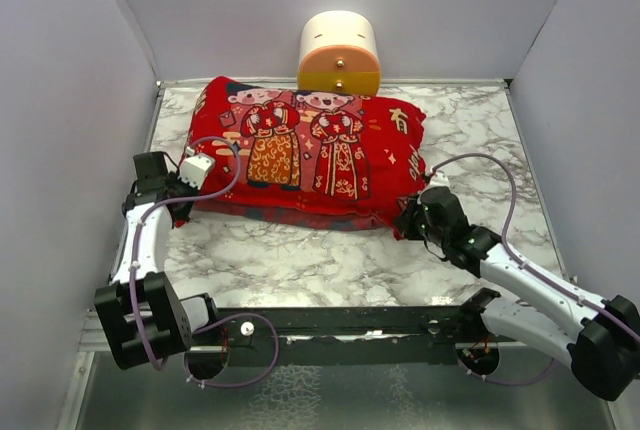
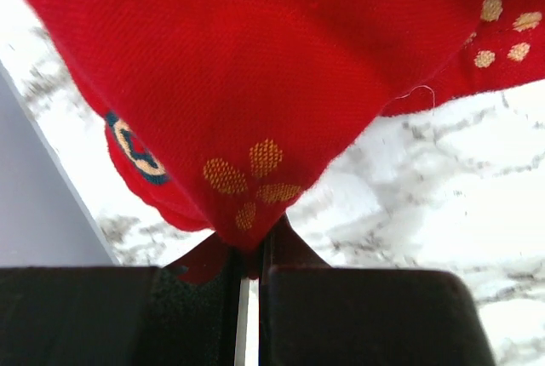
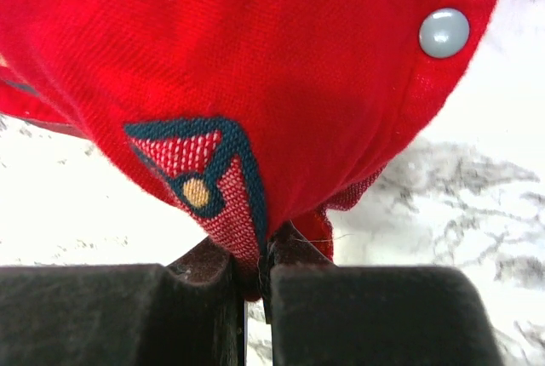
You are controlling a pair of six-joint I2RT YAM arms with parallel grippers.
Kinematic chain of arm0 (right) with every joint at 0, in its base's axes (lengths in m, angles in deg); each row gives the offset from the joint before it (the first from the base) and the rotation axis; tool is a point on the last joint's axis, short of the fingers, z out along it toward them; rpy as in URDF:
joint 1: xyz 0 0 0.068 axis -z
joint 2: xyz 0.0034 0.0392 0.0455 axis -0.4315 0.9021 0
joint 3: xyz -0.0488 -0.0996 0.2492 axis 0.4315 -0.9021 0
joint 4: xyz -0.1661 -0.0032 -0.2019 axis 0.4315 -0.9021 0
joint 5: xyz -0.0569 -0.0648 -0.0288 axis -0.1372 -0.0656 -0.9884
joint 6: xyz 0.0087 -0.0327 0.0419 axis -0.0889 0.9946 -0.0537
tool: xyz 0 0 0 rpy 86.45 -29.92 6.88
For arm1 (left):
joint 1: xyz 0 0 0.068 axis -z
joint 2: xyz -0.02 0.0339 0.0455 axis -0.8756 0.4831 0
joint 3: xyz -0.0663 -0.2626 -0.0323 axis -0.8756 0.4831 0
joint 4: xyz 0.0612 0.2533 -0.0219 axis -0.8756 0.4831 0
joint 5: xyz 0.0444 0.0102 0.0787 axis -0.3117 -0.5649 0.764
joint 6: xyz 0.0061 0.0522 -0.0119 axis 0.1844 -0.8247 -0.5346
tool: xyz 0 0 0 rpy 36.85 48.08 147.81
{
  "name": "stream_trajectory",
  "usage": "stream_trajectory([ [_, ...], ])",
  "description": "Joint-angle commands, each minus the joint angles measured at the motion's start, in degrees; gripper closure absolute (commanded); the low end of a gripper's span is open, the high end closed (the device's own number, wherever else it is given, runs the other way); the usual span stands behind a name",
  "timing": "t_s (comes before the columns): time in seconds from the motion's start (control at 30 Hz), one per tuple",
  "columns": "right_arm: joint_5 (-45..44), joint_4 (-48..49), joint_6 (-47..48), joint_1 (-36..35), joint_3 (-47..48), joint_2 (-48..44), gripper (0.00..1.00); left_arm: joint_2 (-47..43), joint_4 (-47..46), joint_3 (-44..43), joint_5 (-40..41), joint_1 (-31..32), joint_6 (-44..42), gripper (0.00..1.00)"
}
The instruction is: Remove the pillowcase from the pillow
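Clamped tight with the left hand (image 2: 253,251) on the pillowcase (image 1: 310,150) corner nearest the left edge of the desk (image 1: 300,260); with the right hand (image 3: 255,251), on the corner toward the right edge.

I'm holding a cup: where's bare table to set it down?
Bare table: between pillowcase and arm bases, and right of it. Crowded: near corners, pinched by left gripper and right gripper; the cylinder behind.

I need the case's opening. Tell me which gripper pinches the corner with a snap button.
The right gripper: a grey snap button sits on the pillowcase near its pinch. The left gripper pinches a corner with only flower marks.
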Motion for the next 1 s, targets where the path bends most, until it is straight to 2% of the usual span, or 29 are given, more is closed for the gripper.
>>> stream_trajectory([
  [0.0, 0.97, -7.08, -3.65, -1.45, -0.68, -4.61, 0.99, -6.56, 6.55, 3.74, 4.49, -0.38, -1.61, 1.0],
  [0.13, -1.04, -12.96, -3.14, -1.49, 3.77, -12.03, 0.99, -13.58, 13.54, -2.18, 0.27, -0.34, -0.31, 1.0],
  [0.3, -2.55, -19.69, -1.5, -1.44, 15.32, -15.63, 0.99, -14.87, 22.5, -22.24, -5.76, -0.32, 5.28, 1.0],
  [0.43, -2.71, -22.93, -0.47, -1.45, 24.61, -16.96, 0.99, -12.35, 27.09, -37.82, -6.28, -0.35, 9.69, 1.0],
  [0.77, -1.17, -29.47, -2.13, -1.49, 41.95, -16.84, 0.99, -10.39, 27.19, -64.88, -2.57, -0.3, 15.49, 1.0],
  [0.87, -1.37, -31.49, -3.74, -1.49, 45.71, -14.53, 0.99, -8.26, 28.16, -69.14, -2.31, -0.31, 15.94, 1.0],
  [0.97, -2.99, -32.08, -4.34, -1.49, 46.6, -11.99, 0.99, -6.88, 27.39, -65.89, -1.86, -0.3, 15.98, 1.0],
])
